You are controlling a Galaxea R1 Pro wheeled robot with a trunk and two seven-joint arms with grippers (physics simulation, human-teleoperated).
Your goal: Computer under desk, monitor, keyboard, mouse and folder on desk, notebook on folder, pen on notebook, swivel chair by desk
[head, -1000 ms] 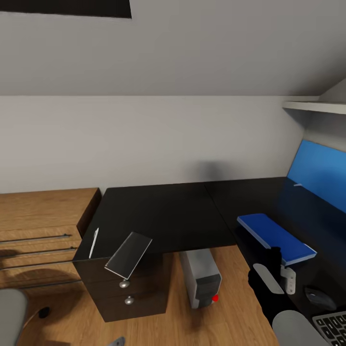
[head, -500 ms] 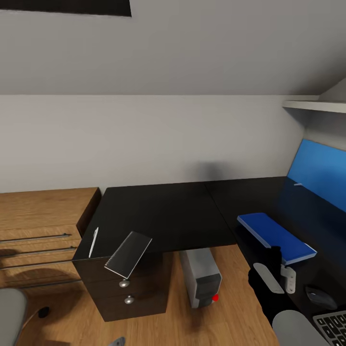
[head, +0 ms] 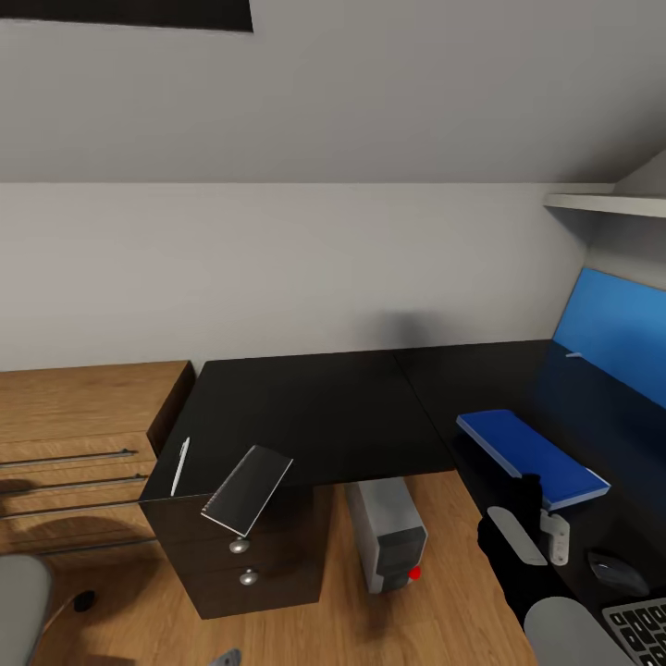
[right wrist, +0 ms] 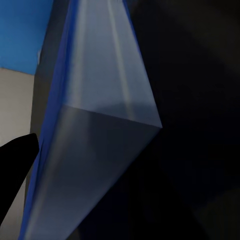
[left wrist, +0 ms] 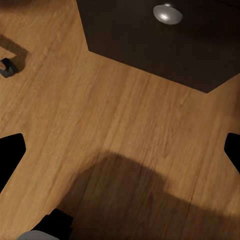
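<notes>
The blue folder (head: 531, 455) lies flat on the black desk (head: 324, 416), in front of the blue-screened monitor (head: 614, 331). My right gripper (head: 542, 511) hovers at the folder's near end and looks open; one black finger (right wrist: 15, 162) sits beside the folder (right wrist: 100, 125). Farther along the desk are the mouse (head: 615, 572) and the keyboard (head: 638, 631). A dark spiral notebook (head: 246, 488) overhangs the desk's front edge, with the white pen (head: 180, 465) beside it. The grey computer (head: 387, 535) stands under the desk. My left gripper (left wrist: 120, 150) is open over the wooden floor.
A drawer unit with round knobs (head: 240, 546) stands under the desk's left end. A wooden dresser (head: 74, 435) stands left of the desk. A small dark caster (head: 83, 601) rests on the floor at lower left. A white shelf (head: 606, 203) hangs above the monitor.
</notes>
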